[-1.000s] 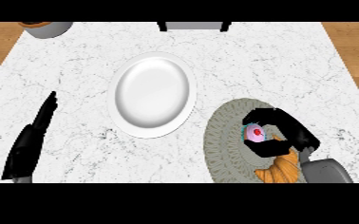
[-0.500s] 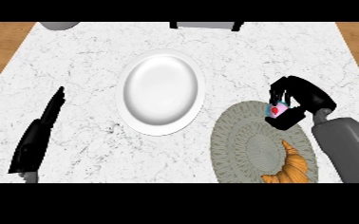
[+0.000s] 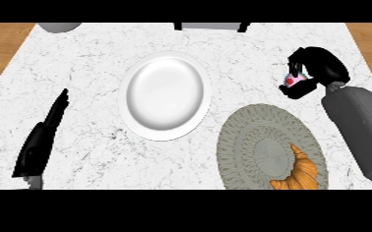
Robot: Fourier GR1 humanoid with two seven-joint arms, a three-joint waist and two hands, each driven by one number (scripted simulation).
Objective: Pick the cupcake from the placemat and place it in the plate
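Presently right hand (image 3: 314,69) curled round cupcake (image 3: 292,80) above bench (image 3: 87,59), plate (image 3: 166,95) well apart, left hand (image 3: 44,140) straight-fingered at edge

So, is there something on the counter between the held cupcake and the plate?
Nothing visible. The right hand holds the cupcake right of the plate; only bare counter lies between. The placemat and croissant sit nearer, off that path.
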